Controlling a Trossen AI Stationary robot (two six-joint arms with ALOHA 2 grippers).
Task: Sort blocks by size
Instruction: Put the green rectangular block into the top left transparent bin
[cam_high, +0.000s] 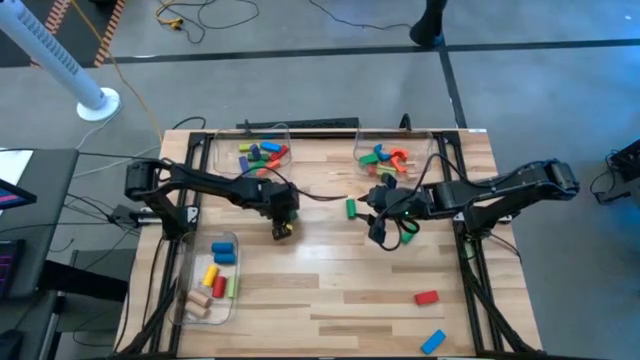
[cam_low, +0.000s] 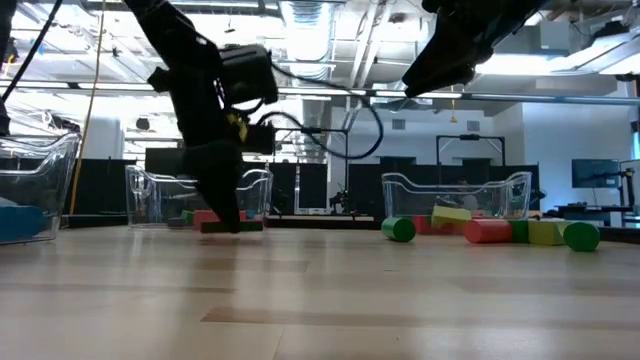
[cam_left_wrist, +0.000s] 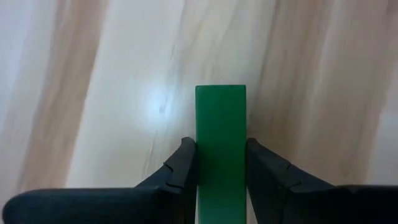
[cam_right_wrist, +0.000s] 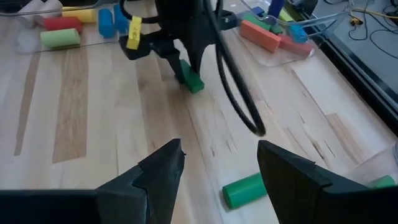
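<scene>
A green bar-shaped block (cam_left_wrist: 221, 118) lies flat on the wooden table near its middle, also seen in the right wrist view (cam_right_wrist: 193, 81). My left gripper (cam_high: 282, 230) stands over it, shut on it. My right gripper (cam_right_wrist: 217, 177) hangs open above the table to the right. A green cylinder block (cam_right_wrist: 244, 190) lies on its side below its fingers, and nothing is between them. The same cylinder (cam_high: 351, 208) lies between the two grippers. My left gripper pinches the green bar's two long sides (cam_left_wrist: 200, 155) between its two fingers, near the end closer to the wrist. The fingers come steeply from above and lie along the bar. The bar rests flat on the table.
Two clear bins with blocks stand at the far edge, one at far left (cam_high: 222, 150), one at far right (cam_high: 360, 135). A third bin (cam_high: 190, 290) stands at the near left. A red block (cam_high: 427, 297) and a blue block (cam_high: 432, 341) lie loose at the near right.
</scene>
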